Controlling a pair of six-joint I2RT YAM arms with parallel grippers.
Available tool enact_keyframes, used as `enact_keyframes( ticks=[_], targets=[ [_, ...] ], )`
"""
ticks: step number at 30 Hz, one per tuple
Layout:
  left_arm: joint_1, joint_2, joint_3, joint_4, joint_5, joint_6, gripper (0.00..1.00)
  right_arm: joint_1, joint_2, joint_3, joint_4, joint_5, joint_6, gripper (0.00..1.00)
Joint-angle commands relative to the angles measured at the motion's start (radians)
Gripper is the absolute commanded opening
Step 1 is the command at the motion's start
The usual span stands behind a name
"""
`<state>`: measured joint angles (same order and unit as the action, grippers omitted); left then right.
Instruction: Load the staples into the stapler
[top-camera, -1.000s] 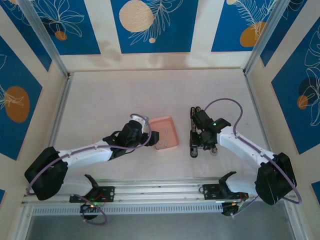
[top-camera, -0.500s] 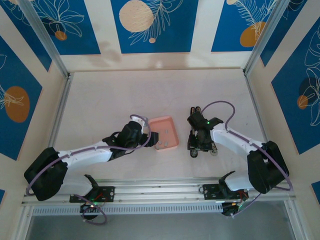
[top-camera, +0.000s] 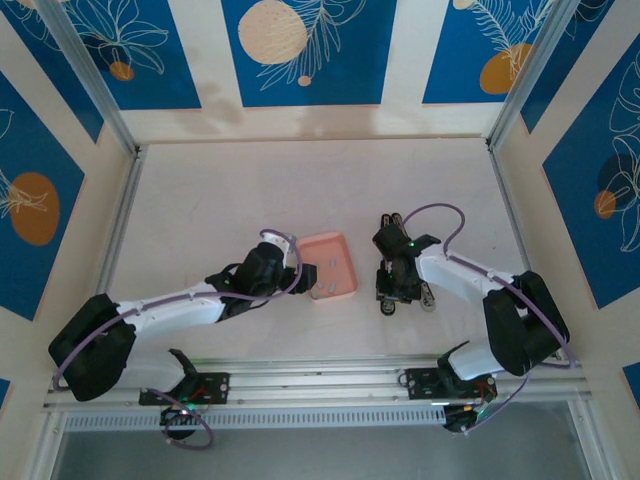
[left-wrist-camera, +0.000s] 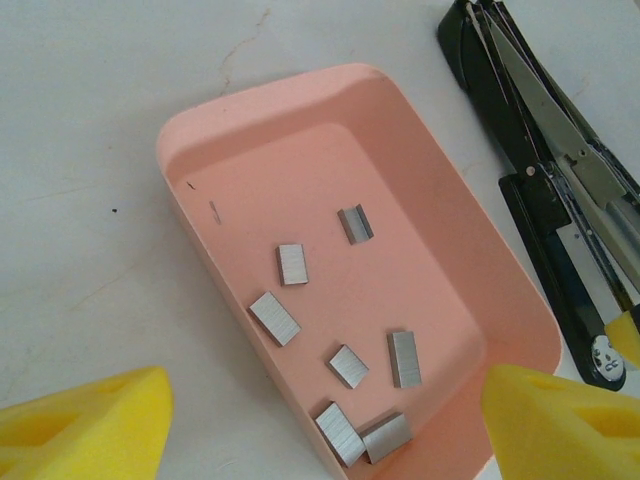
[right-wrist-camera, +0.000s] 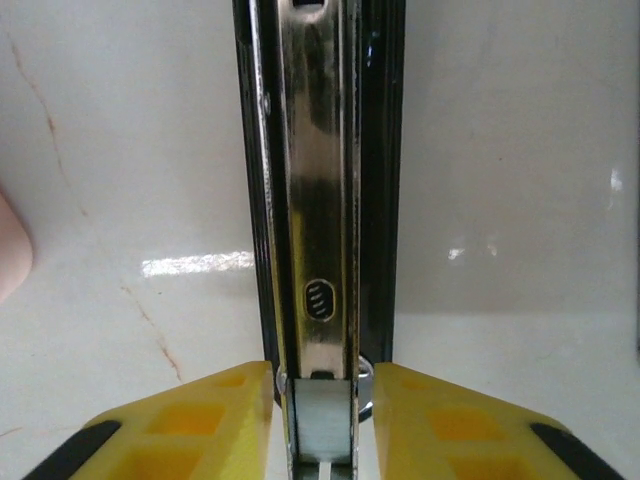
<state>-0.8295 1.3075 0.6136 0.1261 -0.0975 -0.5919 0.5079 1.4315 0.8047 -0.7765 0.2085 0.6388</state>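
The right fingers (right-wrist-camera: 190, 420) have closed in against the stapler (right-wrist-camera: 318, 200).

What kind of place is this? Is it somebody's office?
Probably a robot test booth, not an office: two robot arms are bolted to a rail at the table edge, blue leaf-patterned panels wall it in, and a stapler and a pink tray sit there.

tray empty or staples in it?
Not empty. Seven staples lie loose on the floor of the tray in the left wrist view.
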Motion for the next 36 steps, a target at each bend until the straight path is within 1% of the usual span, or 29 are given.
enact_keyframes(
  ticks=[1,4,10,23,25,27,29,33,36],
  targets=[
    [-0.012,0.014,0.033,0.015,-0.024,0.024,0.8,-0.009,0.024,0.031,-0.007,-0.012,-0.012,0.28],
    [-0.011,0.016,0.043,0.014,-0.031,0.03,0.8,-0.019,0.046,0.064,-0.007,-0.011,-0.034,0.24],
    [-0.009,0.018,0.068,-0.006,-0.054,0.053,0.8,-0.044,0.12,0.173,-0.008,-0.005,-0.081,0.22],
    [0.026,0.039,0.117,-0.014,-0.085,0.094,0.81,-0.114,0.434,0.554,-0.029,-0.021,-0.186,0.22],
    [0.028,0.04,0.12,-0.015,-0.086,0.097,0.81,-0.12,0.479,0.622,-0.047,-0.024,-0.206,0.24],
    [0.032,0.038,0.123,-0.018,-0.085,0.098,0.81,-0.119,0.503,0.668,-0.067,-0.022,-0.221,0.29],
    [0.034,0.036,0.121,-0.021,-0.085,0.099,0.81,-0.12,0.501,0.689,-0.082,-0.018,-0.226,0.33],
    [0.035,0.037,0.12,-0.013,-0.076,0.098,0.81,-0.126,0.432,0.674,-0.113,0.012,-0.233,0.42],
    [0.036,0.043,0.118,-0.001,-0.061,0.097,0.81,-0.153,0.361,0.622,-0.139,0.043,-0.238,0.45]
  ],
)
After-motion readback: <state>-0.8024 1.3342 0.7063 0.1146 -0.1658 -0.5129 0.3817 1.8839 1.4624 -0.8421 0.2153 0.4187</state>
